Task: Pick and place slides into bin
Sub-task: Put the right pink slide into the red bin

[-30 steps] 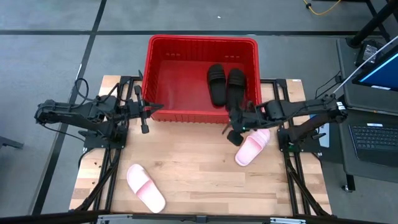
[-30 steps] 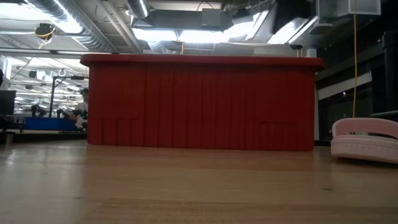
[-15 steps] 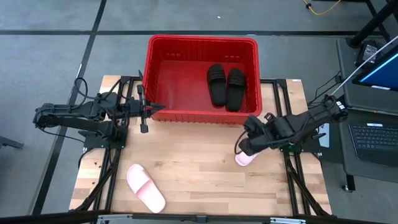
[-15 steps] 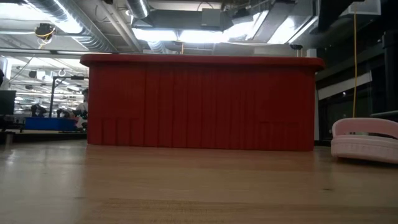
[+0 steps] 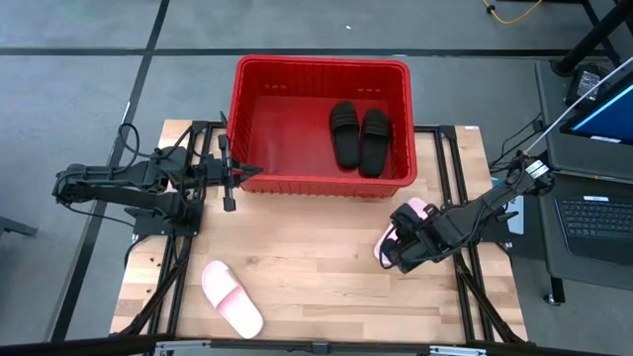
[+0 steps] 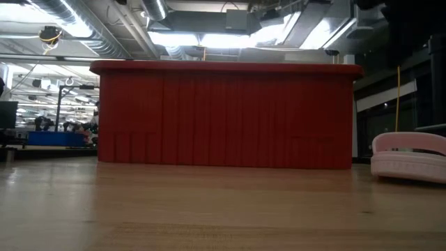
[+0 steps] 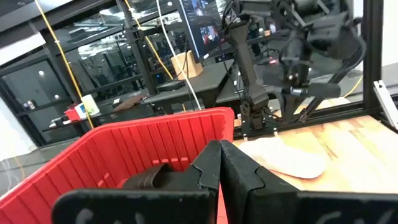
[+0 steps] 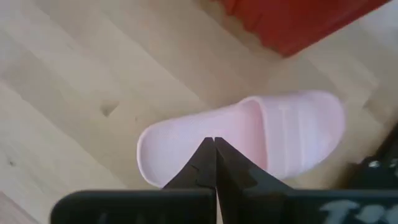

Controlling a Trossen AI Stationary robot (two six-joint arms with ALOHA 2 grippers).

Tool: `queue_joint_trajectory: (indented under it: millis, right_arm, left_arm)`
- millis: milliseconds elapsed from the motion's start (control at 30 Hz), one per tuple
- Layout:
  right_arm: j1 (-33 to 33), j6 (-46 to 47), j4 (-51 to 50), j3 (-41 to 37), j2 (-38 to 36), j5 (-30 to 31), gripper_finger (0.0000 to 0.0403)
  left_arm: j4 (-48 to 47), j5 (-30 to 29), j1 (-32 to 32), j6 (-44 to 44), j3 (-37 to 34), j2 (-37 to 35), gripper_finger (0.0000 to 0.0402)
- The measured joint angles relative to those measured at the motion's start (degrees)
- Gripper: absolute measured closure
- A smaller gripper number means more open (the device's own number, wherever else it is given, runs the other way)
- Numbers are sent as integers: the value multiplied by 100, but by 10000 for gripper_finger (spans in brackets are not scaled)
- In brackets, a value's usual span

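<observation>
The red bin [image 5: 257, 94] stands at the table's far middle with two black slides [image 5: 346, 133] [image 5: 376, 140] lying inside it. One pink slide [image 8: 273, 130] lies sole down on the table near the bin's right near corner; my right gripper [image 8: 214, 146] hangs shut above its footbed, pointing steeply down, and covers most of it in the high view [image 5: 419, 207]. A second pink slide [image 5: 232, 299] lies at the near left. My left gripper [image 5: 252, 171] waits shut and level by the bin's left near corner.
The low view shows the bin's near wall [image 6: 223, 115] and the right pink slide [image 6: 409, 157]. A laptop and monitor stand on a cart [image 5: 593, 148] past the table's right edge. Bare wood lies between the two pink slides.
My right gripper has moved from the bin's right near corner toward the table's near edge and downward, rolling its wrist, and now hangs over the right pink slide. Its fingers have stayed shut. The slides have not moved.
</observation>
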Motion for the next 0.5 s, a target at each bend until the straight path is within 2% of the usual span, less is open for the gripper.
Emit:
queue_joint_trajectory:
  millis: [133,500]
  right_arm:
    - [74,146,411,-358,-149,-230,402]
    - [161,455,748,-995,-884,-329,396]
  left_arm:
    - [-1,178,0,0,-4,0,400]
    - [-75,253,0,-115,-3,0,400]
